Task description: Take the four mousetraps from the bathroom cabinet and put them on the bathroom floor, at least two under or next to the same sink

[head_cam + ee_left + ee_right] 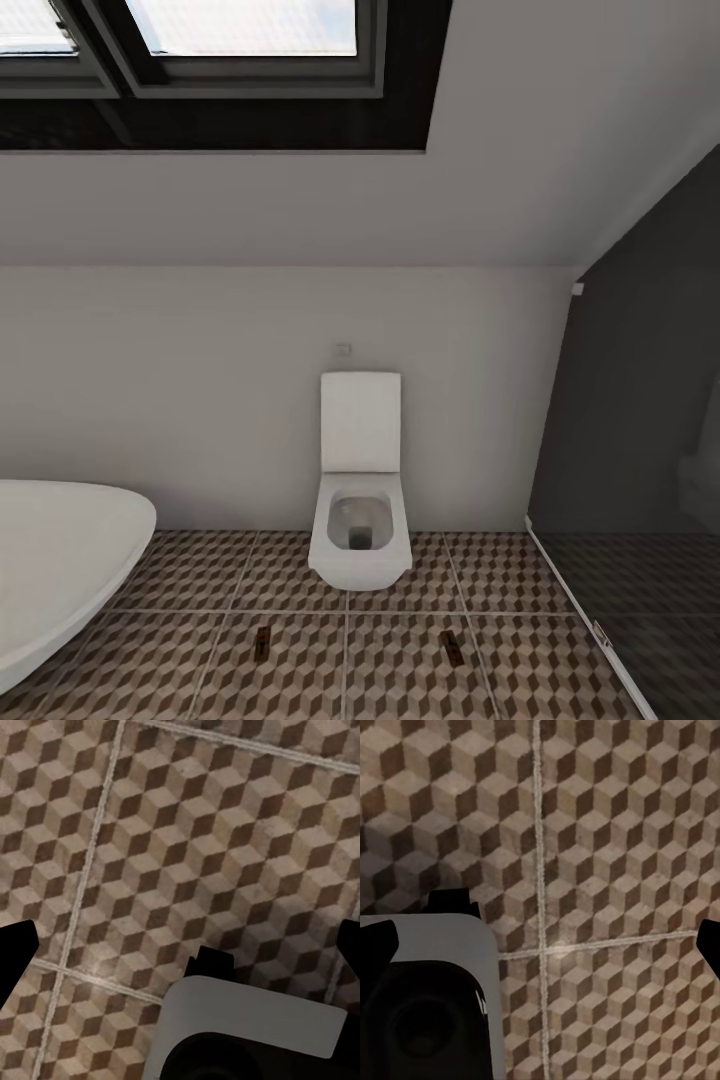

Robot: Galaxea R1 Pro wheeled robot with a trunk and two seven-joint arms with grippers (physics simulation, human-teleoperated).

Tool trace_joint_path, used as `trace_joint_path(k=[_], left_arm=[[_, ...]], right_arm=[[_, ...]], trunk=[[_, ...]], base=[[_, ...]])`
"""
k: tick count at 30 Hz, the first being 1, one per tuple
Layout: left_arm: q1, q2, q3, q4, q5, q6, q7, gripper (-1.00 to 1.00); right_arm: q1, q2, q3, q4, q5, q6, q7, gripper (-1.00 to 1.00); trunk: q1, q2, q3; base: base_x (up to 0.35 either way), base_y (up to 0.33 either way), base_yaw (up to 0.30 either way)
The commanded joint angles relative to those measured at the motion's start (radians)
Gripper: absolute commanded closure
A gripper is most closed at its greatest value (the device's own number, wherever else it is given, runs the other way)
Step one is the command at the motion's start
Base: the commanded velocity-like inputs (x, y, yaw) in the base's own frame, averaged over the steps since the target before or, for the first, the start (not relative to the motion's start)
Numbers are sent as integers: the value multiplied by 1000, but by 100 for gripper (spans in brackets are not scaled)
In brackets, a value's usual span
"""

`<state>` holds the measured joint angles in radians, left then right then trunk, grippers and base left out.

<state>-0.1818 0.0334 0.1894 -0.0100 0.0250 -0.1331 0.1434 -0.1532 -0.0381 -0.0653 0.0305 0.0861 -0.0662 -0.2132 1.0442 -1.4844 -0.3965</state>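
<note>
Two mousetraps lie on the bathroom floor [400, 660]: one [262, 642] at 7 o'clock from the single toilet [360, 520], the other [452, 646] at 5 o'clock. One bathtub [60, 560] and one window [200, 40] complete the count.

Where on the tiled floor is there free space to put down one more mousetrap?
Bare tiles lie between the two mousetraps, in front of the toilet. It is tighter at the left by the bathtub and at the right by the glass screen.
</note>
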Motion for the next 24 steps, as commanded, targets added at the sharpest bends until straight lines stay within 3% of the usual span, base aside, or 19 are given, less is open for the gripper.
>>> trace_joint_path(k=[1, 24], left_arm=[[-1, 1, 3, 1, 2, -5, 1, -100], [-1, -4, 6, -5, 5, -7, 1, -100]], right_arm=[[-1, 0, -7, 3, 9, -5, -3, -100], [-2, 2, -4, -13, 21, -16, -3, -100]], trunk=[[0, -1, -1], [0, -1, -1]], base=[[0, 0, 0], [0, 0, 0]])
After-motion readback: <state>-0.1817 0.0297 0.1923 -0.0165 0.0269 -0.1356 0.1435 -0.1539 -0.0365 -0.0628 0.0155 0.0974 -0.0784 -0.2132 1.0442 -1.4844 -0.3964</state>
